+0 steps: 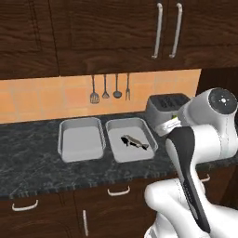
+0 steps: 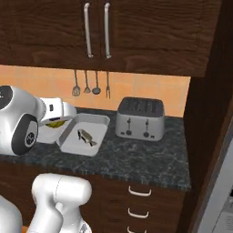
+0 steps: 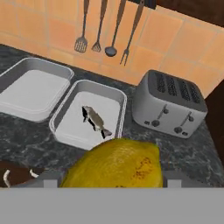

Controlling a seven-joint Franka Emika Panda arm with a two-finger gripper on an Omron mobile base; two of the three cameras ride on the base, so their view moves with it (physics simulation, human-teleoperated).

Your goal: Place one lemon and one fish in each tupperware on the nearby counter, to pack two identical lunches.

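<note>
Tupperware comes first on the left: in the left base view the left tray (image 1: 81, 138) lies bare on the counter (image 1: 32, 158), and just beside it, close but apart, the right tray (image 1: 131, 138) carries one fish (image 1: 135, 142) lying at a slant on its floor. To the right of the trays stands the steel toaster (image 1: 163, 109), partly behind the robot's white arm, and above the trays four utensils (image 1: 109, 88) hang against the orange tile wall.

From the right base view the arm's white body covers the left tray, so the right tray (image 2: 84, 133) with its fish (image 2: 86, 137) is what can be made out; a sliver of yellow (image 2: 55, 124) peeks out under the white hand at the tray's left end. This view gives the toaster (image 2: 140, 118) whole, with four slots on top and its levers and knobs on the front, and more of the counter (image 2: 150, 157) running right to a dark wood wall.

Seen from the hand, both trays (image 3: 33, 87) (image 3: 89, 116) lie below the hanging utensils, the fish (image 3: 96, 121) in the nearer one, the toaster (image 3: 168, 104) to their right. A lemon (image 3: 114, 165) bulks large at the bottom, right at the gripper (image 3: 113, 179), whose fingers show on either side of the fruit; the claw is closed around the lemon, held in the air on the near side of the fish tray.
</note>
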